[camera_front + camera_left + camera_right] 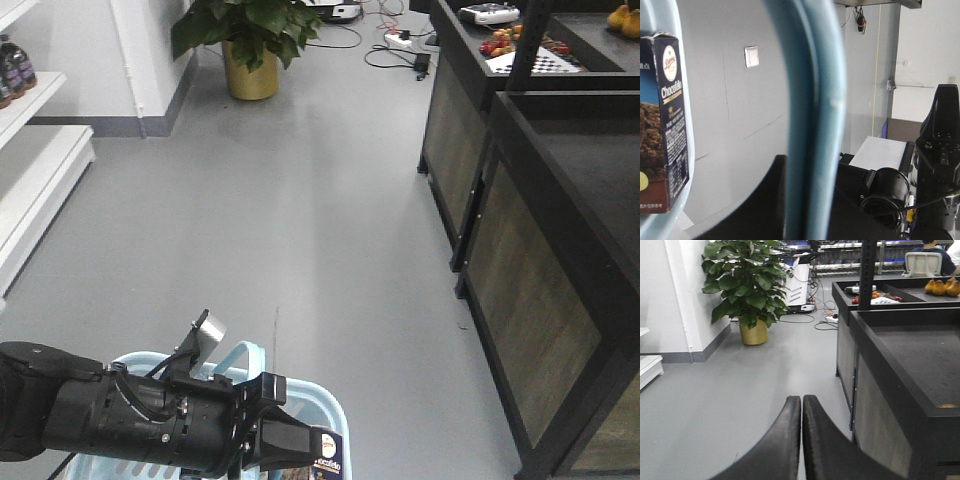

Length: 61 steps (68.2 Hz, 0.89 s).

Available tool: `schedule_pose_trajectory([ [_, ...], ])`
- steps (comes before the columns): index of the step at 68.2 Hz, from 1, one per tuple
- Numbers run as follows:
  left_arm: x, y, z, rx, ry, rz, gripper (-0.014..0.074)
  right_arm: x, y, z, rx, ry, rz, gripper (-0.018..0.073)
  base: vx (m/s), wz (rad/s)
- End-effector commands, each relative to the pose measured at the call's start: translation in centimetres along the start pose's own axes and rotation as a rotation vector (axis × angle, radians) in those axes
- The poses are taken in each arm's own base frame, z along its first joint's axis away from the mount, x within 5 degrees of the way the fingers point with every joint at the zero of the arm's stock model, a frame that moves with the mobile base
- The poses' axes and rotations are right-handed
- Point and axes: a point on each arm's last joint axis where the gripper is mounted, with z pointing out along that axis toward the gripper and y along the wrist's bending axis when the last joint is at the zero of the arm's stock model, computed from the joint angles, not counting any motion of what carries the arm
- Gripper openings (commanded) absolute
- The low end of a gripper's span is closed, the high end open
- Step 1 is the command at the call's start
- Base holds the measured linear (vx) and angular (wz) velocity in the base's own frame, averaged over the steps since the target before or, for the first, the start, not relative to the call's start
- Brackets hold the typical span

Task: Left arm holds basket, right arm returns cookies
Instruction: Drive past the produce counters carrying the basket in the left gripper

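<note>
Black right pincer (pixel 801 400) low in the middle, two fingers (pixel 782 445) pressed tight together, nothing between them. Grey floor (pixel 730 385) all around. Big green plant (pixel 747 285) in a gold pot (pixel 754 333) far back on the left. Long black table (pixel 920 350) on the right, orange fruit (pixel 940 287) at the far end.

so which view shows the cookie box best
The left wrist view: the cookie box is close, its printed side readable. The front-facing view shows only a corner of it in the basket; the right wrist view shows none.
</note>
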Motion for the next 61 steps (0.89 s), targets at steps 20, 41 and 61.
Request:
schedule_pose_trajectory([
  [20, 0.0, -2.08, -0.67, 0.111, -0.005, 0.017, -0.0008, -0.74, 0.04, -0.1, -0.005, -0.081, -0.008, -0.0008, 0.12, -0.19],
  [41, 0.0, -2.08, -0.67, 0.111, -0.005, 0.017, -0.0008, -0.74, 0.04, -0.1, -0.005, -0.081, -0.008, -0.0008, 0.21, 0.01],
  [61, 0.0, -2.08, -0.67, 0.111, -0.005, 0.017, -0.0008, -0.74, 0.04, -0.1, -0.005, -0.081, -0.008, -0.0008, 0.25, 0.09],
])
